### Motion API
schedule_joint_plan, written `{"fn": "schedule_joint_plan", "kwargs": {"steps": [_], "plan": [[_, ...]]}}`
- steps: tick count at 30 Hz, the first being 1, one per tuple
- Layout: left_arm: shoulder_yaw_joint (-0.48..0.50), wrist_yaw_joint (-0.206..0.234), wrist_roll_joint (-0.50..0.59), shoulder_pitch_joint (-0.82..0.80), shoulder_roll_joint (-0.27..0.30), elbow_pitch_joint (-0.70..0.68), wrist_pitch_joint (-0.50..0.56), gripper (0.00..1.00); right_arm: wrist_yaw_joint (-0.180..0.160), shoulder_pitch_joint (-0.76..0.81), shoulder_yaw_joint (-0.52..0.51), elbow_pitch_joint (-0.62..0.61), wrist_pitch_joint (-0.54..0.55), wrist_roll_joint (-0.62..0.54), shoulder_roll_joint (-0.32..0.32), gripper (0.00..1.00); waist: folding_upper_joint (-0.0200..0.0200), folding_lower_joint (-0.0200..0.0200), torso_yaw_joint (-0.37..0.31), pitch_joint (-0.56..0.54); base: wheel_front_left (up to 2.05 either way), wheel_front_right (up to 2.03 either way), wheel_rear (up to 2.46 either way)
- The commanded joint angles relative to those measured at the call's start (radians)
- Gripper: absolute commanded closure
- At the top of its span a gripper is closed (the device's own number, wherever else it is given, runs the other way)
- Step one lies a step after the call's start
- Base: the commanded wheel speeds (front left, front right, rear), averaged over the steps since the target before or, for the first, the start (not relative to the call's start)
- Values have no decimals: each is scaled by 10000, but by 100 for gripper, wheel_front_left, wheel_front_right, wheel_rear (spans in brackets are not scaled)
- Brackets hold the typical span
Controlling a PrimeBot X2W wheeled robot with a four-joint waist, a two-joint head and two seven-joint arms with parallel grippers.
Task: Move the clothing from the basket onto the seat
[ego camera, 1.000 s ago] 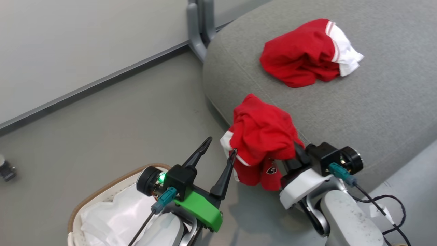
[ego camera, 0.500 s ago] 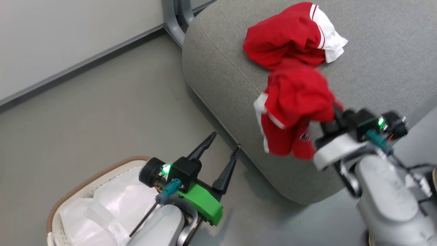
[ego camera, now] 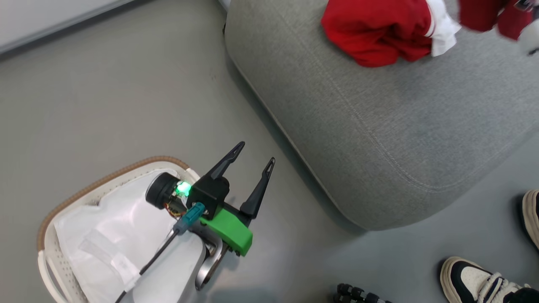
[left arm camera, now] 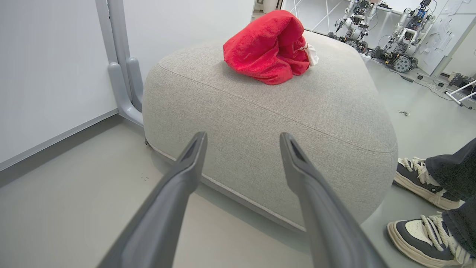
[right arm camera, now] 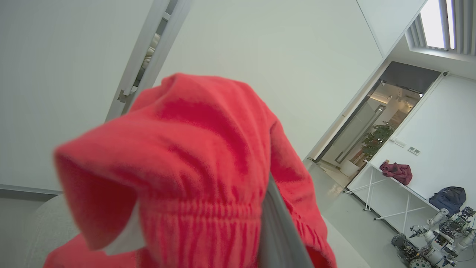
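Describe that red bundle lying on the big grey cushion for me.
The red garment is soft, fleecy-looking fabric, crumpled into a loose heap with deep folds. A white panel sticks out at one end. It lies on top of the grey woven seat, towards the side far from the robot.

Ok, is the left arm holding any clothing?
No, the left gripper has its jaws wide apart with nothing between them, pointing at the seat.

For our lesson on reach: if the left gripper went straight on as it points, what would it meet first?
Most likely the left gripper would meet the near side of the seat, below the red garment; depth is uncertain.
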Motion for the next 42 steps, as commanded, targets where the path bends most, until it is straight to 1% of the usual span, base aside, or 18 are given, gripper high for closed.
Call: {"fn": "schedule_joint_plan", "kwargs": {"steps": [1,6,8,10,14,17,19,21,22,23,24,30,35,42], "plan": [[1,-26,124,-282,138,-43,-3,0,-14,-341,-194,224,-47,-56,-73,100,-1,-1,544,885,0,0,0],[-60,-26,196,-756,286,-36,-3,0,-14,-1109,-742,1016,-46,-496,-260,100,-1,-1,947,1676,0,0,0],[-97,-26,244,-964,326,-71,-3,0,-14,-1272,-1074,1361,-47,-614,-197,100,-1,-1,1123,1988,0,0,0],[-77,-26,238,-1075,344,-140,-5,0,-14,-1343,-1520,1619,-46,-498,24,100,-1,-1,1239,2226,0,0,0],[14,-26,314,-1262,487,-158,-3,0,-14,-924,-1883,2061,-47,-801,378,100,-1,-1,1494,2614,0,0,0],[11,-26,356,-1312,525,-141,-3,0,-14,-609,-2228,2335,-47,-880,620,100,-1,-1,1628,2721,0,0,0],[51,-26,338,-1322,520,-133,-3,0,-14,-364,-2636,2401,-47,-757,901,100,-1,-1,1705,2739,0,0,0],[137,-26,282,-1305,485,-195,-5,0,-14,-16,-2767,2418,-46,-798,1162,100,-1,-1,1757,2736,0,0,0],[156,-26,260,-1280,476,-222,-5,0,-14,171,-2853,2394,-46,-830,1248,83,-1,-1,1770,2725,0,0,0],[168,-26,242,-1256,475,-226,-3,0,-14,320,-2912,2380,-46,-856,1297,59,-1,-1,1776,2710,0,0,0],[175,-26,237,-1215,484,-223,-3,0,-14,500,-2949,2371,-46,-875,1391,0,-1,-1,1772,2673,0,0,0],[218,-26,123,-954,438,-157,-5,0,-14,1494,-3346,1883,-46,-685,1755,0,-1,-1,1737,2262,0,0,0],[346,-26,21,-675,288,-88,-3,0,-14,2491,-3773,1498,-46,-592,1790,0,-1,-1,1804,1609,0,0,0],[721,-26,-80,-60,103,80,-5,0,-14,3779,-4260,1476,-46,-692,1881,0,-1,-1,1949,691,0,0,0]]}}
